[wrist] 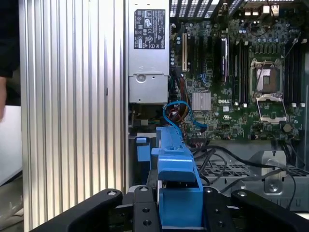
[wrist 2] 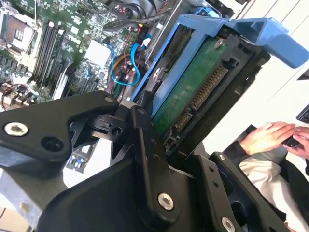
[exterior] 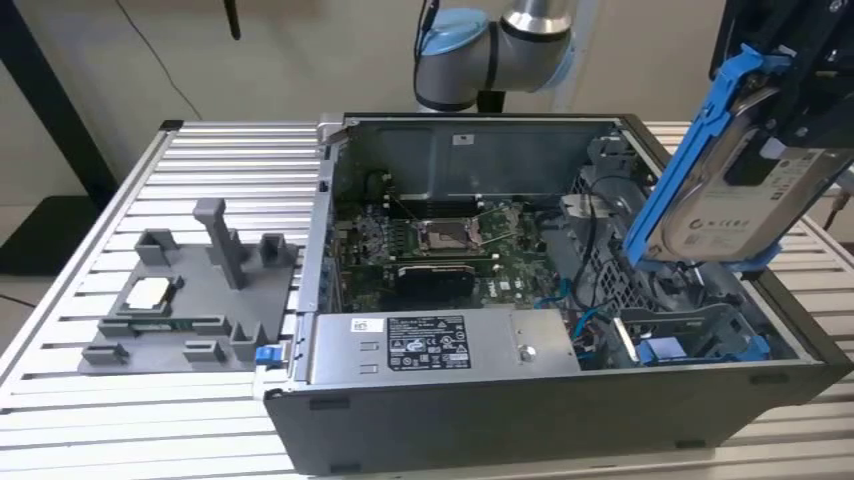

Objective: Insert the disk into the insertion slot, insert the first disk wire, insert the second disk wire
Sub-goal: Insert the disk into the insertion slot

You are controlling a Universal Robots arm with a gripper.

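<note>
Disk [exterior: 742,190] clamped between our gripper's [exterior: 790,118] fingers, tilted on end, high over the open computer case [exterior: 561,119] at the exterior view's right, open air round its edges, we see its lower edge apart from the insertion slot [exterior: 694,325] beneath.

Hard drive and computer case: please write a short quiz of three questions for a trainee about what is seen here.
1. True or false: the hard drive sits inside the drive bay of the computer case.
2. What does the end effector hold? A: the hard drive. B: a cable. C: a memory module.
3. Fill in: the frame around the hard drive is coloured ____.
Key: 1 false, it is held above the case; 2 A; 3 blue.
</note>
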